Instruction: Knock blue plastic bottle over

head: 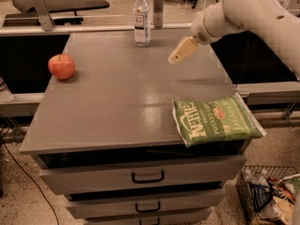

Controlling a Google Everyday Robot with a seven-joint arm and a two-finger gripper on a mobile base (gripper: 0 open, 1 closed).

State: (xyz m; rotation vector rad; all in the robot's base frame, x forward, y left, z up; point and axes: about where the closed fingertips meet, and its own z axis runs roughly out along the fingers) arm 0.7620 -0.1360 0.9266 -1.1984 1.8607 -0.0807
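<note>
Now the end effector (173,58), its jaws apart, hovers near the upright bottle (141,18); next it probably must push it sideways.

Warm overhead light glares off the table (117,107); the pincer (180,52) above its far right casts faint shadow.
</note>
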